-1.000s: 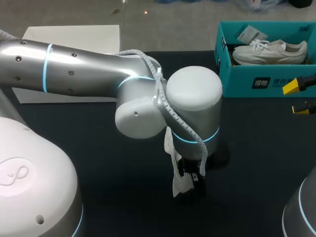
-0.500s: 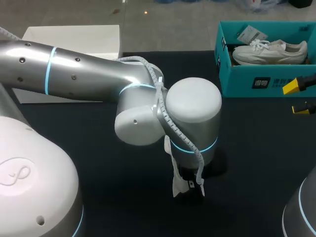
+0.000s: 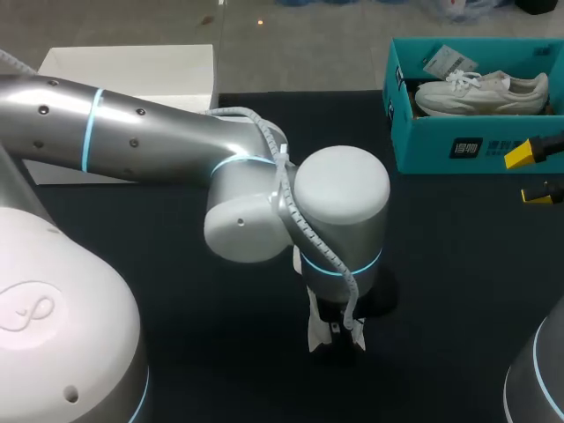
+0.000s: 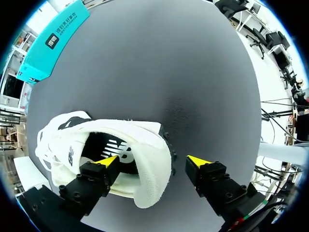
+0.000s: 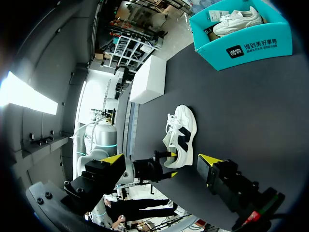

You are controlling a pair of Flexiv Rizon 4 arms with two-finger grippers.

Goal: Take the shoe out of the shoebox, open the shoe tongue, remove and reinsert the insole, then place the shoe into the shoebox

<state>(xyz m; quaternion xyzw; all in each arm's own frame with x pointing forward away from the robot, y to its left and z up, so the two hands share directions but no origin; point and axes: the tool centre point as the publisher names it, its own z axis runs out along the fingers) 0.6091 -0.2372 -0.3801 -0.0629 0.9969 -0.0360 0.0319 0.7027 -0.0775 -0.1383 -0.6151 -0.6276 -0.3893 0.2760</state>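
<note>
while your left gripper hangs wide open at the white shoe, one fingertip sits inside the shoe's mouth and the other stands clear outside the heel. the shoe rests on the dark desk near 6 o'clock. the teal shoebox at 1 o'clock holds a second shoe. your right gripper, at 3 o'clock, is spread open, holding nothing.

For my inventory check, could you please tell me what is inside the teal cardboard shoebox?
A white lace-up sneaker and a paper tag; the shoebox floor under them is covered.
</note>
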